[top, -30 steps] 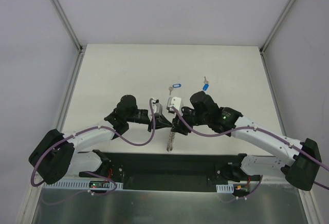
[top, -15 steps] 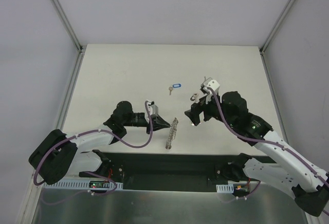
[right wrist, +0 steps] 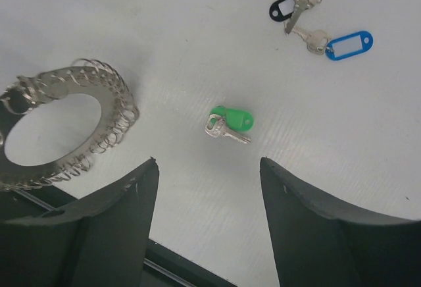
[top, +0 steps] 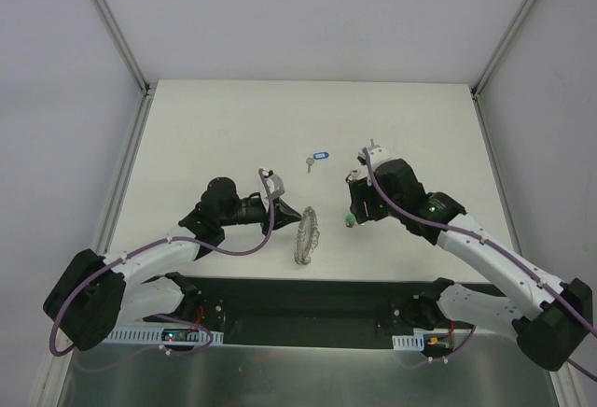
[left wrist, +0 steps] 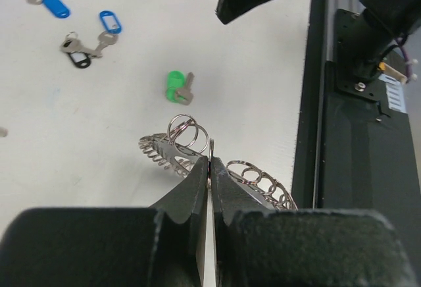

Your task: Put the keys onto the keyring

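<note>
My left gripper (top: 291, 219) (left wrist: 210, 163) is shut on the rim of the keyring (top: 306, 234) (left wrist: 258, 179), a large grey ring with a fringe of small wire loops, held tilted just above the table. My right gripper (top: 357, 209) (right wrist: 207, 168) is open and empty, above the green-tagged key (top: 349, 220) (right wrist: 230, 122) (left wrist: 176, 88), which lies flat on the table. The keyring also shows at the left of the right wrist view (right wrist: 66, 126). A blue-tagged key (top: 318, 158) (left wrist: 56, 6) lies farther back. Another blue-tagged key (right wrist: 348, 45) (left wrist: 110, 21) lies joined with a black-tagged key (right wrist: 283, 9) (left wrist: 79, 60).
The black base rail (top: 308, 300) (left wrist: 355, 135) runs along the table's near edge, just in front of the keyring. Grey walls enclose the white table (top: 233, 136) on the left, right and far sides.
My right arm pulled away from the left gripper to the right, then settled over the green-tagged key. The keyring, edge-on before, now stands tilted with its face showing.
</note>
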You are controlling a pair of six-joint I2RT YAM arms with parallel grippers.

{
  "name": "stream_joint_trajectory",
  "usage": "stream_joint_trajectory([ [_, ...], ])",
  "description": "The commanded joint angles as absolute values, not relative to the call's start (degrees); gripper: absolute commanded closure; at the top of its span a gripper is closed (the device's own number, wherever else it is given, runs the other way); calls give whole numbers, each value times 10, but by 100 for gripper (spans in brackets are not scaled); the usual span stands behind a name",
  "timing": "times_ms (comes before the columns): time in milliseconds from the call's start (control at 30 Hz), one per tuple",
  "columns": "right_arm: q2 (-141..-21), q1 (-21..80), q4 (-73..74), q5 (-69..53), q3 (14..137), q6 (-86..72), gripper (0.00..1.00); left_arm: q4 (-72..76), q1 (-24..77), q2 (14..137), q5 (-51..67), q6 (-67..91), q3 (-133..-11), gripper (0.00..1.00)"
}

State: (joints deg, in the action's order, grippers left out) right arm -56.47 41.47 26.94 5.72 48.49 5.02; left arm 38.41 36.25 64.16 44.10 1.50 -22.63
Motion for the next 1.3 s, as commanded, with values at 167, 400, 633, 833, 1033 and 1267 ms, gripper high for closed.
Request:
stream_joint_trajectory([
  [167, -685, 357, 272, 45, 502, -53, 46, 280, 356, 597, 340, 5, -261, 100],
  [400, -805, 325, 277, -28, 550, -104, 52, 273, 356, 587, 320, -10, -258, 100],
  [633, -894, 320, 292, -39, 600, -127, 61, 272, 356, 582, 311, -16, -256, 100],
  [833, -938, 320, 316, -23, 617, -133, 70, 272, 356, 577, 307, -20, -253, 100],
  [1033, -968, 320, 330, -11, 628, -139, 72, 272, 357, 576, 306, -21, -252, 100],
  [1267, -989, 325, 347, -7, 640, -133, 73, 274, 357, 570, 306, -20, -250, 100],
])
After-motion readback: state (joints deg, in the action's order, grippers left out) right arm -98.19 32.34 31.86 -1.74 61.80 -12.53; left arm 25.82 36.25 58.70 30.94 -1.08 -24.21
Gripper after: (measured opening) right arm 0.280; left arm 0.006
